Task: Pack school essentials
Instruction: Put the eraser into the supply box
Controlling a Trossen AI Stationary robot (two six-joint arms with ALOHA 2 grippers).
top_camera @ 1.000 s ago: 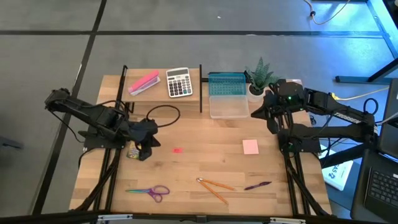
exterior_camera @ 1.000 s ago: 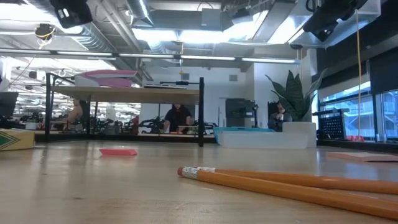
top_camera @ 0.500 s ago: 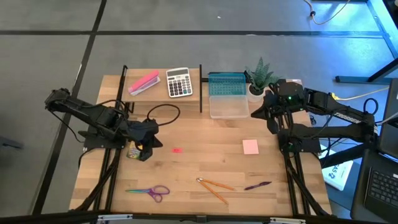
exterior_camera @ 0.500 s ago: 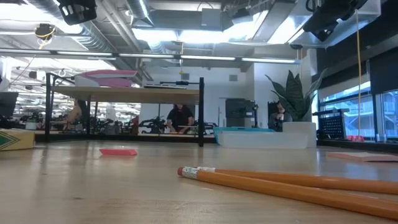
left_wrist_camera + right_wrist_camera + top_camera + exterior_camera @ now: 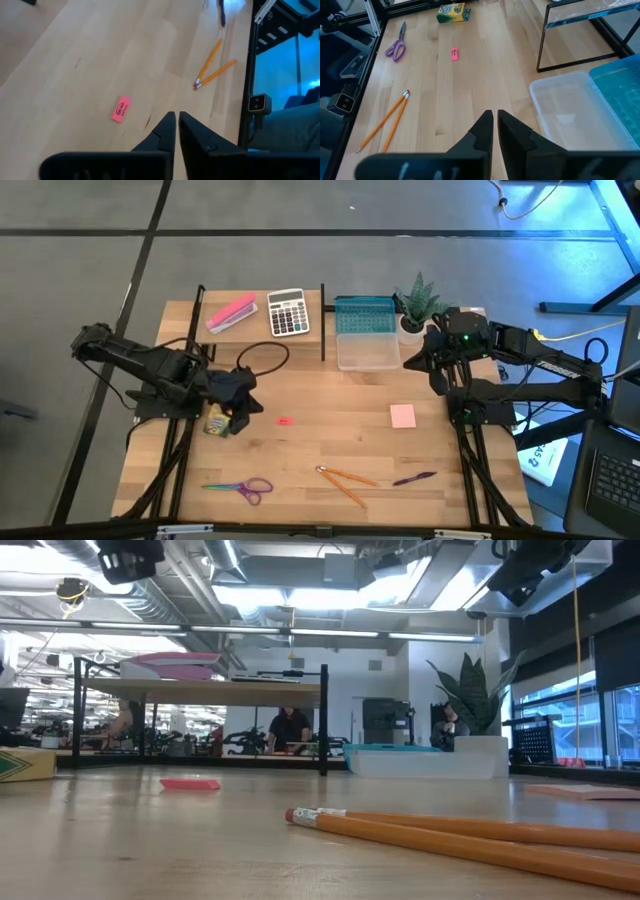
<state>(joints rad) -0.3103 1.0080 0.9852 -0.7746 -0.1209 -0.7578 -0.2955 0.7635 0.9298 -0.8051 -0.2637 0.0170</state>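
The yellow-green crayon box (image 5: 214,422) lies flat on the table at the left, just beside my left gripper (image 5: 248,408), which hovers above the wood, shut and empty (image 5: 177,123). A small red eraser (image 5: 120,108) lies a little to its right. The pink notepad (image 5: 403,415) lies right of centre. Purple-handled scissors (image 5: 240,488), two orange pencils (image 5: 345,480) and a purple pen (image 5: 413,478) lie along the near edge. My right gripper (image 5: 416,363) hangs shut (image 5: 495,120) beside the clear bin (image 5: 367,350).
A black-framed shelf at the far left carries a grey calculator (image 5: 288,312) and a long pink block (image 5: 231,312). A blue lid (image 5: 365,315) lies behind the bin, next to a potted plant (image 5: 417,302). A black cable loop (image 5: 265,363) hangs from my left arm near the shelf.
My left gripper has swung a little toward the table's right edge, so more of the crayon box shows beside it. The box and the other things lie where they were.
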